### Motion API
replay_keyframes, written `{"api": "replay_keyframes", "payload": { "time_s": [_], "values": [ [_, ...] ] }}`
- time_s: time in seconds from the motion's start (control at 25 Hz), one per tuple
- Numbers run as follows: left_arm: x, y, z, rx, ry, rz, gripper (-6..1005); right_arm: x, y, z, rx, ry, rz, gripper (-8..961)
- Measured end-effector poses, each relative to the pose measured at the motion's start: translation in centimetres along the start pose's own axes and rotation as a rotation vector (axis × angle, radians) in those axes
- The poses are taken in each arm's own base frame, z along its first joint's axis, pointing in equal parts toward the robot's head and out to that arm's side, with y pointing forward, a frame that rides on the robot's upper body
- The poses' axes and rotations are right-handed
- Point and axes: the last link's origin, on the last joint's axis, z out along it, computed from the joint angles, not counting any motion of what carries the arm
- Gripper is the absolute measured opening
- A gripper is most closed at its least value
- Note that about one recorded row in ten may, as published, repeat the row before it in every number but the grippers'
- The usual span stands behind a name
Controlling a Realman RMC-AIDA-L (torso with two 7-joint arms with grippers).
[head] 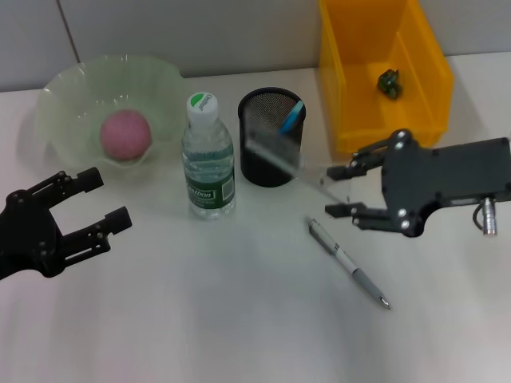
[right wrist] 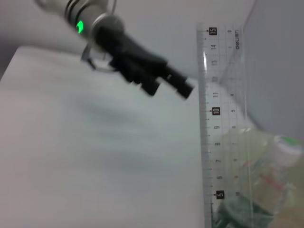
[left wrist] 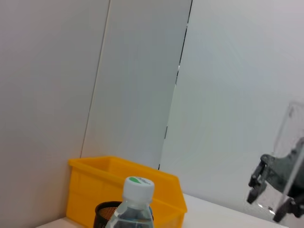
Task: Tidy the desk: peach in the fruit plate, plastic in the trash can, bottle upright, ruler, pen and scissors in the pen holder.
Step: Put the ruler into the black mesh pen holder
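Observation:
My right gripper (head: 331, 191) is shut on a clear ruler (head: 279, 155), whose far end hangs over the rim of the black mesh pen holder (head: 271, 137). The ruler (right wrist: 221, 118) fills the right wrist view lengthwise. A blue handle (head: 293, 116) stands in the holder. The pen (head: 348, 263) lies on the table in front of the right gripper. The bottle (head: 207, 159) stands upright beside the holder. A pink peach (head: 125, 134) rests in the green fruit plate (head: 72, 88). A dark scrap of plastic (head: 389, 81) lies in the yellow trash can (head: 343, 88). My left gripper (head: 110, 197) hovers open, near left.
The wall runs close behind the plate, the holder and the trash can. In the left wrist view the bottle cap (left wrist: 138, 186), the yellow bin (left wrist: 118, 183) and the right gripper (left wrist: 278, 187) with the ruler show against the wall.

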Motion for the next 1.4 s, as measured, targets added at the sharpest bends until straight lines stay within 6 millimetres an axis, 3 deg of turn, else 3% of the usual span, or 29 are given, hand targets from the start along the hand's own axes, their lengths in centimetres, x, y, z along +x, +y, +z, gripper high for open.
{"api": "replay_keyframes", "payload": {
  "time_s": [0.28,0.52,1.0,1.4],
  "values": [
    [0.1,0.2,-0.3,-0.016,-0.003,-0.007,808,1.7,-0.7,-1.0,0.116,-0.159,0.104,415],
    [-0.4,0.8,-0.4,-0.066,-0.043,-0.016,808,2.6,-1.9,-0.5,0.220,-0.249,0.156,422],
    [-1.6,1.7,0.5,-0.140,-0.130,-0.023,808,3.2,-6.5,4.9,0.406,-0.383,0.311,435],
    [-2.2,2.4,1.2,-0.189,-0.170,-0.024,808,4.0,-7.5,8.3,0.442,-0.329,0.380,447]
  ]
}}
